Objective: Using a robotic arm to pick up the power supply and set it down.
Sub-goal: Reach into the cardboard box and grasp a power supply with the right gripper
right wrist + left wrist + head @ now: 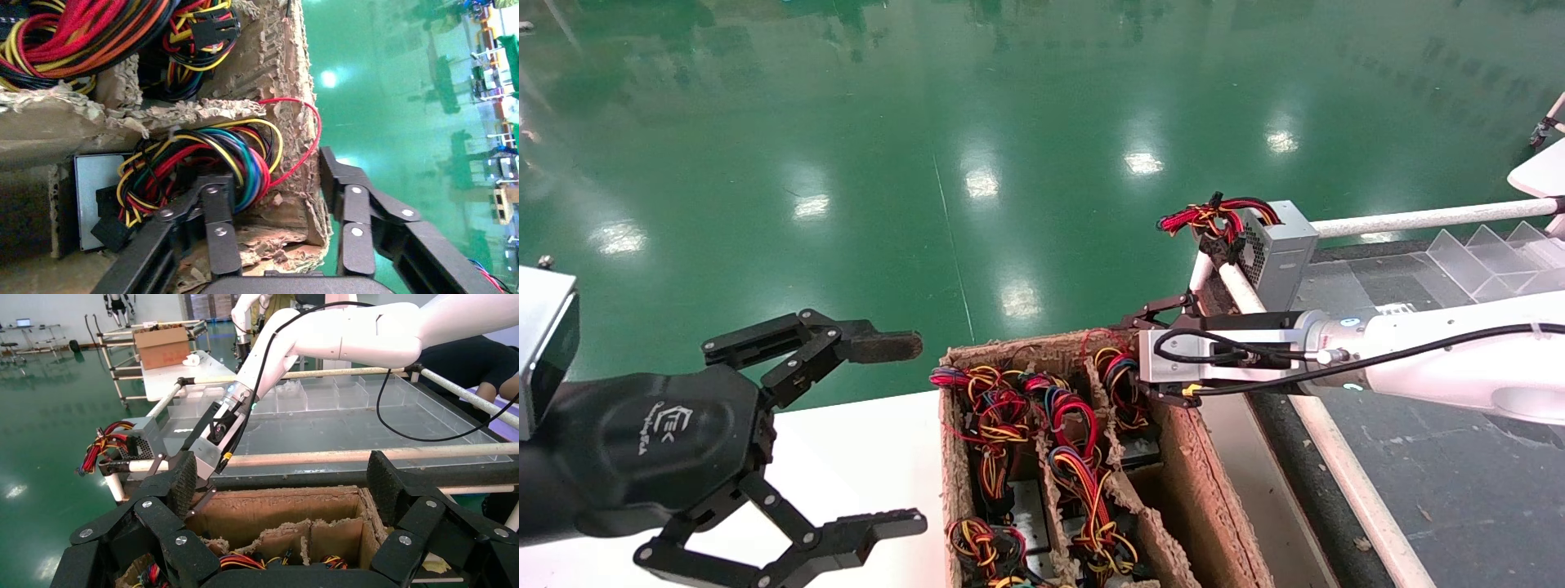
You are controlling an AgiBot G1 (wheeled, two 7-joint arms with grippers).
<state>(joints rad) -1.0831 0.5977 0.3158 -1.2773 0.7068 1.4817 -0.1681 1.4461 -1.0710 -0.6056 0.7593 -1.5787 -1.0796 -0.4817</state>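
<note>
The power supply (pixel 92 202) is a grey box low in the far right compartment of the cardboard box (pixel 1173 465). Its looped red, yellow, blue and green wires (pixel 208 165) (pixel 1120 382) lie on top. The robotic arm's white right arm reaches in from the right. Its gripper (pixel 1142 353) (pixel 278 199) is open over the box's far right corner. One finger (pixel 215 211) sits inside against the wire loop, and the other finger (pixel 352 205) is outside the cardboard wall. My left gripper (pixel 899 433) (pixel 281 490) hangs open and empty left of the box.
Other compartments hold several more wire bundles (pixel 1001 408). A grey box with red-and-black wires (pixel 1279 245) stands on the white rail (pixel 1418 219) beyond. Clear plastic dividers (pixel 1491 261) lie on the dark bench to the right. A white table (pixel 862 457) is under the left arm.
</note>
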